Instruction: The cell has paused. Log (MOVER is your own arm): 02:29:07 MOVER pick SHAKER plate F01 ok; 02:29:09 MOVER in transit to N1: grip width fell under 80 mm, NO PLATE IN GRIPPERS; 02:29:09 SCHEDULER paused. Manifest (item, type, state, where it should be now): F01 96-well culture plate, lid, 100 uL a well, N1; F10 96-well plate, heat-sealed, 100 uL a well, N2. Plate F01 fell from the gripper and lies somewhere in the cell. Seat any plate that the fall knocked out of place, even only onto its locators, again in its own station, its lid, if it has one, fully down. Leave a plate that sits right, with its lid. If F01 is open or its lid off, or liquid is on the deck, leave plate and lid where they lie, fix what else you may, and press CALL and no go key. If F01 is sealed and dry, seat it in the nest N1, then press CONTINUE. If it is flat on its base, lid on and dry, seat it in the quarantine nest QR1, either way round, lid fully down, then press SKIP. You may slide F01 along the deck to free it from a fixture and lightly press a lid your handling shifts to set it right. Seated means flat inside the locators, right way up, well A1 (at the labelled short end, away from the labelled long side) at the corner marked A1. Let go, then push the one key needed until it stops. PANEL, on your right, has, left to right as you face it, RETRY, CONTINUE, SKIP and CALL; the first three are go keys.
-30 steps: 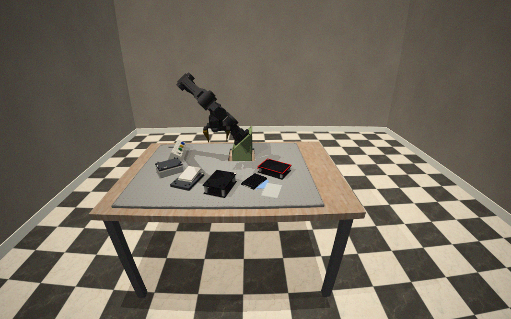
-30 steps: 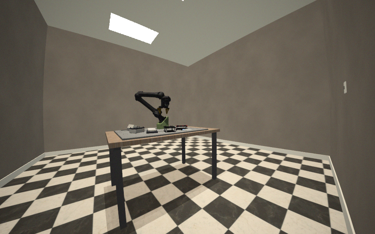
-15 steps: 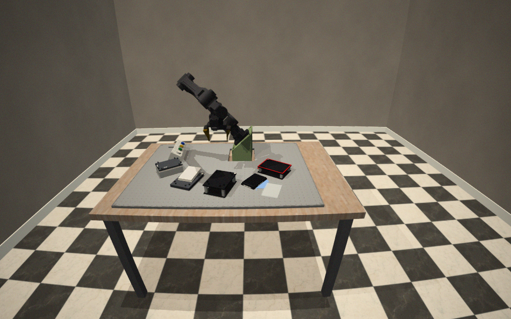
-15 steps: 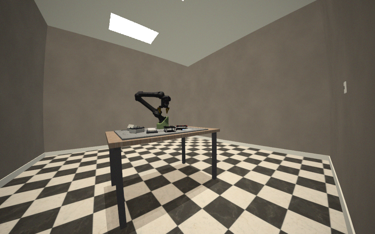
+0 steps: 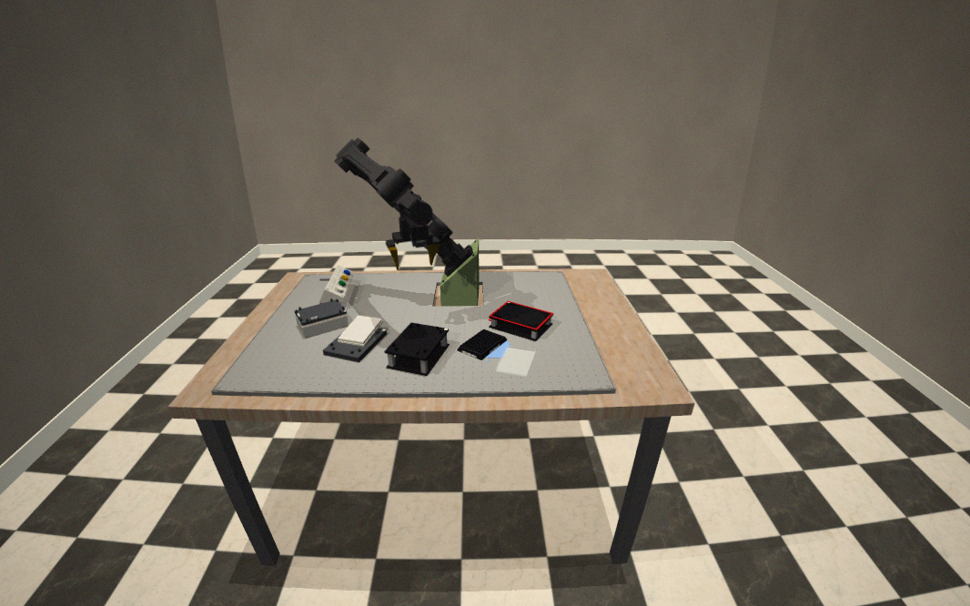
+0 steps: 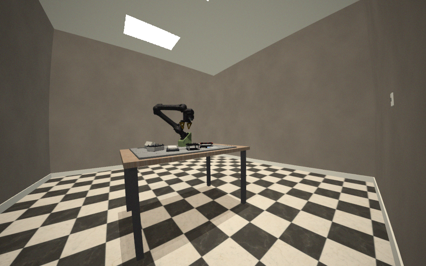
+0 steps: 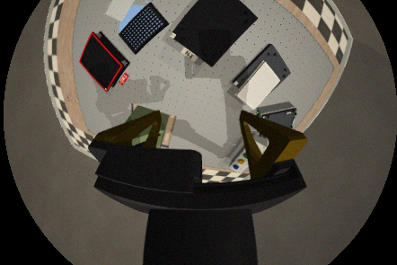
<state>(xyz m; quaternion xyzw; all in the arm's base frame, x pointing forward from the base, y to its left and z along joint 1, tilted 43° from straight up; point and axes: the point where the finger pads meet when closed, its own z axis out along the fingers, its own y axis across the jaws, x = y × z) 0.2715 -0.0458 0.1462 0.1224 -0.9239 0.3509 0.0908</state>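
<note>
My gripper [image 5: 413,254] is open and empty, high above the back of the deck beside the green arm base [image 5: 460,282]; it also shows in the exterior view [image 6: 185,125] and the wrist view [image 7: 203,141]. A black well plate [image 5: 481,342] lies open on the deck, its wells showing in the wrist view [image 7: 144,26]. A pale blue puddle [image 5: 498,351] spreads at its edge. A clear lid [image 5: 515,360] lies flat on the deck beside it. A white sealed plate [image 5: 358,329] rests on a dark nest [image 5: 353,345], toward one end in the wrist view [image 7: 259,86]; I cannot tell if it sits flat.
An empty black raised nest [image 5: 417,347] stands mid-deck. A red-rimmed nest [image 5: 520,318] stands empty at the right. A grey shaker [image 5: 320,322] stands at the left. The key panel [image 5: 337,282] with coloured keys is at the back left.
</note>
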